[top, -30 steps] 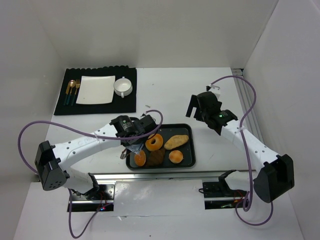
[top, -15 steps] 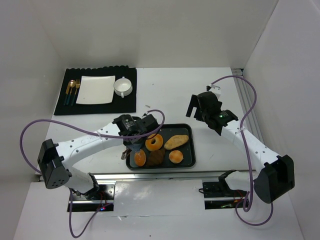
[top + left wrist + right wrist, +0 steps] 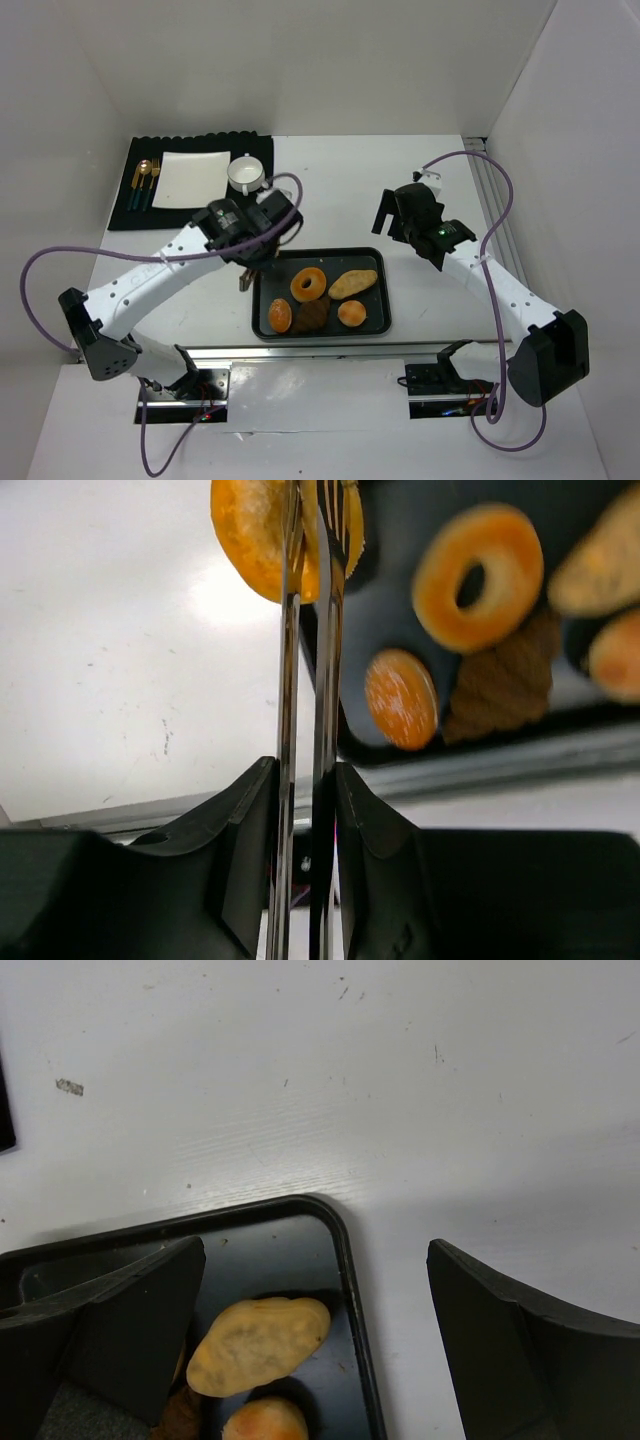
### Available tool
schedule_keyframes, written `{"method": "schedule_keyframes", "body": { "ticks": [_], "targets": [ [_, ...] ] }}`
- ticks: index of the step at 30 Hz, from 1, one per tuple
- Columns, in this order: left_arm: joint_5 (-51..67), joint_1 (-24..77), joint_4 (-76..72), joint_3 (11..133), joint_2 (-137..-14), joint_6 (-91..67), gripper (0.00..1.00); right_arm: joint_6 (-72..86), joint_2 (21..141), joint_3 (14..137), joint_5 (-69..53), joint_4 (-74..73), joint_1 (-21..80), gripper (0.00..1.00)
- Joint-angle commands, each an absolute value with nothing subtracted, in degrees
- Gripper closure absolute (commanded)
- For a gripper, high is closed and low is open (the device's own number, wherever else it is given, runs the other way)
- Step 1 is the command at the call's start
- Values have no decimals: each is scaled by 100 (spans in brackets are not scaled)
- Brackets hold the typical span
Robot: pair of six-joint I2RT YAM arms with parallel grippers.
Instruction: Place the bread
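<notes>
My left gripper (image 3: 305, 805) (image 3: 255, 232) is shut on a pair of metal tongs (image 3: 322, 630). The tongs pinch a golden piece of bread (image 3: 250, 535), held above the white table just left of the black tray (image 3: 386, 312). In the top view the arm hides that bread. In the tray lie a ring doughnut (image 3: 308, 285), an oval bread (image 3: 353, 283), a round bun (image 3: 352, 313), a brown piece (image 3: 313, 316) and an orange bun (image 3: 280, 316). My right gripper (image 3: 315, 1260) (image 3: 400, 215) hangs open over the tray's far right corner, holding nothing.
At the back left a black mat (image 3: 258, 205) carries a square white plate (image 3: 190, 180), a white cup (image 3: 245, 175) and cutlery (image 3: 145, 185). A metal rail (image 3: 300, 352) runs along the near table edge. White walls enclose the table on three sides.
The left jaws closed on the tongs, which pinched a piece of bread in the tray. The left arm then lifted and swung back-left, off the tray's left edge. The right arm stayed still.
</notes>
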State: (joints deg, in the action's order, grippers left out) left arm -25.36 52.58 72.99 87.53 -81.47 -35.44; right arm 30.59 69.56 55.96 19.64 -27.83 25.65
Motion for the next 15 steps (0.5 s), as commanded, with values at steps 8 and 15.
{"method": "schedule_keyframes", "body": {
  "ticks": [8, 15],
  "targets": [
    [-3437, 2507, 6181, 10019, -8831, -3193, 90, 2962, 6908, 5791, 1934, -2566, 2610, 1],
    [-3191, 1082, 5283, 11170, -10334, -2892, 90, 2962, 7127, 5854, 1820, -2443, 2610, 1]
  ]
}}
